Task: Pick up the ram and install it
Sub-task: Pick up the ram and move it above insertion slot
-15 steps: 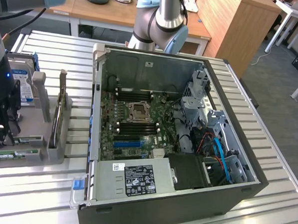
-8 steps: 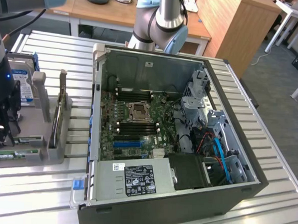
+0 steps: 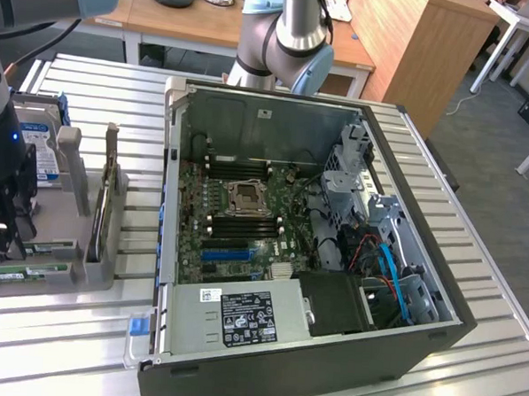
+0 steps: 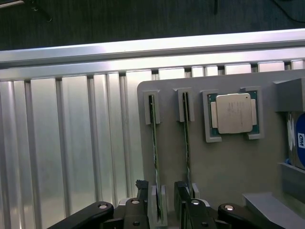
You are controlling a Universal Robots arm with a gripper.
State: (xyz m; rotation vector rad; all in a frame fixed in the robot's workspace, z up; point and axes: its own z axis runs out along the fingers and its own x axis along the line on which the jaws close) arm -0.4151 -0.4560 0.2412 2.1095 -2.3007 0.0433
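Two ram sticks stand on edge in slots of a grey holder [image 4: 224,162]. One ram stick [image 4: 154,143] runs between my fingertips; the other [image 4: 187,138] lies just outside one finger [image 4: 181,190]. My gripper [image 4: 161,191] is open and straddles the end of the first stick; I cannot tell whether the fingers touch it. In the exterior view my gripper [image 3: 3,238] hangs low over the green ram sticks [image 3: 16,274] at the holder's near edge, at that view's far left. The open computer case [image 3: 171,202] lies in the middle, with its motherboard [image 3: 236,223] exposed.
A square silver CPU [image 4: 233,113] sits in a recess of the holder beside the sticks. A hard drive [image 4: 299,143] with a blue label stands past it. The holder rests on a ribbed metal table [image 4: 71,143]. The arm's base [image 3: 286,48] rises behind the case.
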